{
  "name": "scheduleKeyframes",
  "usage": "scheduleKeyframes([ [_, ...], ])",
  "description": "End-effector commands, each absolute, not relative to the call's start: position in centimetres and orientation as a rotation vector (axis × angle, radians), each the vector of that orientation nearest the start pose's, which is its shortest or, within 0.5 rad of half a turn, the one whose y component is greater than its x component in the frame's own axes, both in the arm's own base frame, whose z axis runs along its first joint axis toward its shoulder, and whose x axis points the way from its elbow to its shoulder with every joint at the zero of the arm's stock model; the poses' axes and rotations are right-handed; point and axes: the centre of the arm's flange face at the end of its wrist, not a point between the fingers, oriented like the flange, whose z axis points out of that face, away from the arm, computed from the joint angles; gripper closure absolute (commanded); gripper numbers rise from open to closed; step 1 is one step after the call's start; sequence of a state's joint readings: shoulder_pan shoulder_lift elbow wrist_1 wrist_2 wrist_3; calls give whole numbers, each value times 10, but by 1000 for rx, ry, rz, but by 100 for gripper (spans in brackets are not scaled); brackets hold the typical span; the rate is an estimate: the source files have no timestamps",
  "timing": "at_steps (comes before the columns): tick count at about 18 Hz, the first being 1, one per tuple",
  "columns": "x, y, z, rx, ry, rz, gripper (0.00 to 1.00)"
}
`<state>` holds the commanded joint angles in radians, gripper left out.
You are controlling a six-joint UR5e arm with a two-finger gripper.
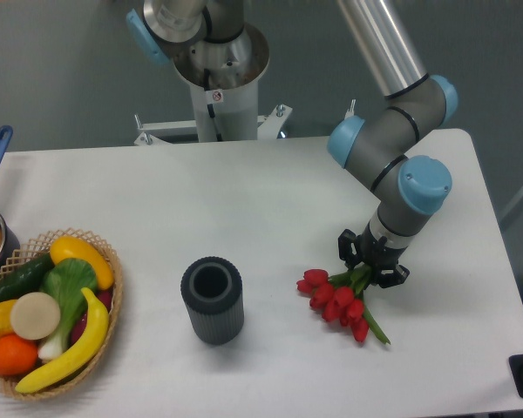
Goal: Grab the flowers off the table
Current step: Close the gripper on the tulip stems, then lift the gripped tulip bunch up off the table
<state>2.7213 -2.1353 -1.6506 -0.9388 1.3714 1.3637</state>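
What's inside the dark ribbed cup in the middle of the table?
The cup stands upright with its mouth open to the camera. Only a dark interior shows; nothing sticks out above the rim. Its bottom is too shadowed to tell whether anything small lies there.

basket (pixel 105 261) far left on table (pixel 244 200), cup (pixel 212 300) centre, flowers (pixel 336 300) right

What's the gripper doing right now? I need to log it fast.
Gripper: closed on the flowers at their green stems; the red blooms lie low over the table.
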Motion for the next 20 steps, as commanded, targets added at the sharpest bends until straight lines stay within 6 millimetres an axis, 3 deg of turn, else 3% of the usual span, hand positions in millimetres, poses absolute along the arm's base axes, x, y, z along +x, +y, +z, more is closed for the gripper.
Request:
scheduleKeyframes([
  [7, -522, 400, 192, -2934, 309, -98, 57],
  [11, -523, 398, 206, -2924, 304, -74, 57],
  [20, -510, 402, 279, -2837, 227, 35, 57],
])
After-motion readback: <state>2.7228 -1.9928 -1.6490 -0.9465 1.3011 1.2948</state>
